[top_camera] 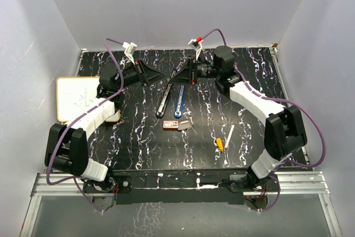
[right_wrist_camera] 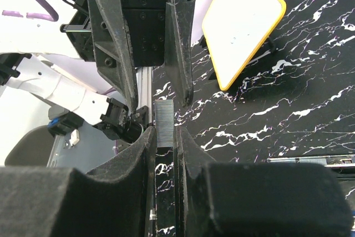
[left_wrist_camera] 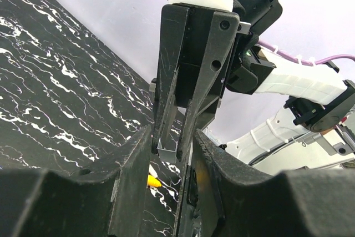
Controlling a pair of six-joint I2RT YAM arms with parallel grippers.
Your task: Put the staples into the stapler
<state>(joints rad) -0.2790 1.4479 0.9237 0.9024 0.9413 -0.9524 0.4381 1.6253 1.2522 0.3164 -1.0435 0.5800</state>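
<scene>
My right gripper (top_camera: 175, 78) (right_wrist_camera: 165, 137) is shut on a grey strip of staples (right_wrist_camera: 165, 126), whose end sticks out past its fingertips. My left gripper (top_camera: 164, 76) (left_wrist_camera: 171, 137) faces it tip to tip, jaws a little apart, and the strip's end (left_wrist_camera: 167, 149) sits just at their mouth without being pinched. Both hover over the middle back of the table. Under them lie a black stapler (top_camera: 164, 99) and a blue stapler (top_camera: 178, 102), side by side. The red-and-white staples box (top_camera: 171, 124) with its tray (top_camera: 184, 124) lies in front of them.
A white pen (top_camera: 229, 135) and a yellow-tipped piece (top_camera: 220, 144) lie at the front right. A yellow-framed whiteboard (top_camera: 83, 98) (right_wrist_camera: 244, 23) rests at the table's left edge. Grey walls close in the table on three sides.
</scene>
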